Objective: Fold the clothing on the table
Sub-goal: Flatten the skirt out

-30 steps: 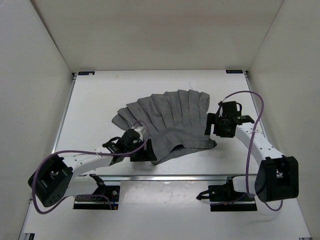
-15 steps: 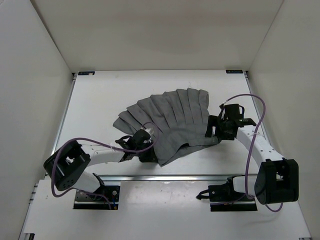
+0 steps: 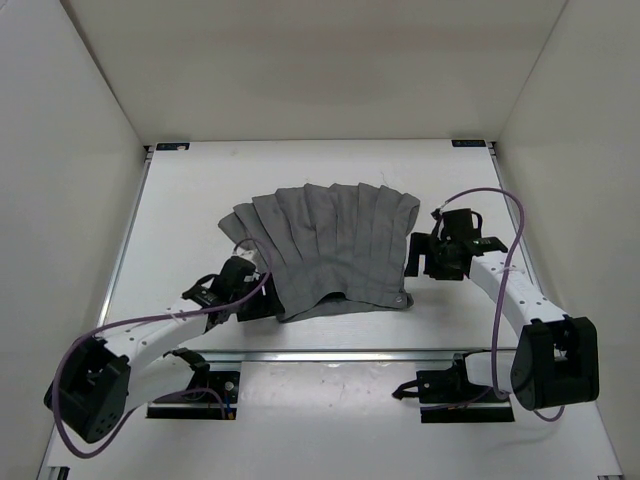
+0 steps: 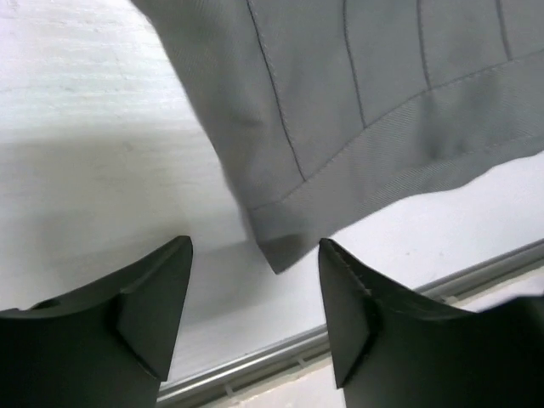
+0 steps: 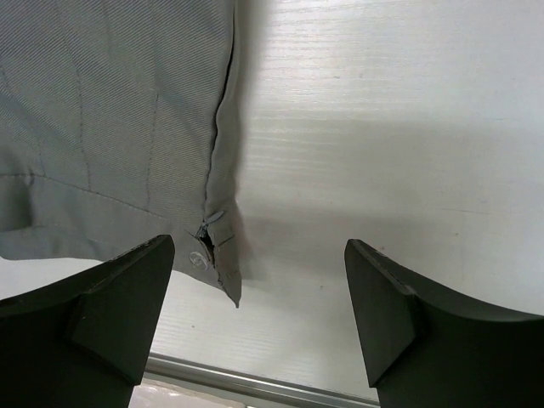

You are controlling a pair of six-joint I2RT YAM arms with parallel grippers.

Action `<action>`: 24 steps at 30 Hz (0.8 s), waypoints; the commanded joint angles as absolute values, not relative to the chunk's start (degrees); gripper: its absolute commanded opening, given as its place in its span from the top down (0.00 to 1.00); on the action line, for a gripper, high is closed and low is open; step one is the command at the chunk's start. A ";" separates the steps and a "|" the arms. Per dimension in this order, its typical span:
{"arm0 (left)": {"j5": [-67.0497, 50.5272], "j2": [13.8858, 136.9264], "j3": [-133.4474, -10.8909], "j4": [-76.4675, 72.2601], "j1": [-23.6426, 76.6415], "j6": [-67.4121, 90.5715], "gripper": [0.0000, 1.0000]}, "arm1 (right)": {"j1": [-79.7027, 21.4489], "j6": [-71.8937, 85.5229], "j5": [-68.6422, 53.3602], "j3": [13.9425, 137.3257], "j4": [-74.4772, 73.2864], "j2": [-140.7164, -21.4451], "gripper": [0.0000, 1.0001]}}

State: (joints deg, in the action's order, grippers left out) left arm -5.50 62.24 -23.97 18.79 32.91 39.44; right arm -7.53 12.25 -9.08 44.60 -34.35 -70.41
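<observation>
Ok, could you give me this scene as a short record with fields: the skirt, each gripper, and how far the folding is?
clothing: grey pleated skirt, spread flat in a fan shape
waistband: toward the near edge of the table
left gripper: jaws open, at the skirt's near-left corner, holding nothing
right gripper: jaws open wide, at the skirt's near-right corner, holding nothing
folding: no fold made yet

Most of the skirt (image 4: pixel 365 102) beyond the edges of both wrist views
</observation>
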 commanded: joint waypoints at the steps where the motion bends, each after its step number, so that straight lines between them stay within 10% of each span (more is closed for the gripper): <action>1: -5.01 59.07 -22.42 20.58 34.01 39.98 0.27 | -8.52 12.92 -8.62 44.47 -33.75 -69.26 0.21; 16: -5.36 63.63 -20.57 11.69 36.91 44.65 0.31 | -8.70 13.45 -8.26 43.24 -34.89 -67.77 0.17; 22: -6.68 66.09 -20.31 8.88 36.65 44.21 1.00 | -7.20 13.71 -11.94 40.61 -34.98 -68.11 0.34; 24: -6.33 65.57 -20.04 8.35 36.82 44.38 1.00 | -7.82 15.20 -12.74 39.56 -34.98 -67.85 0.32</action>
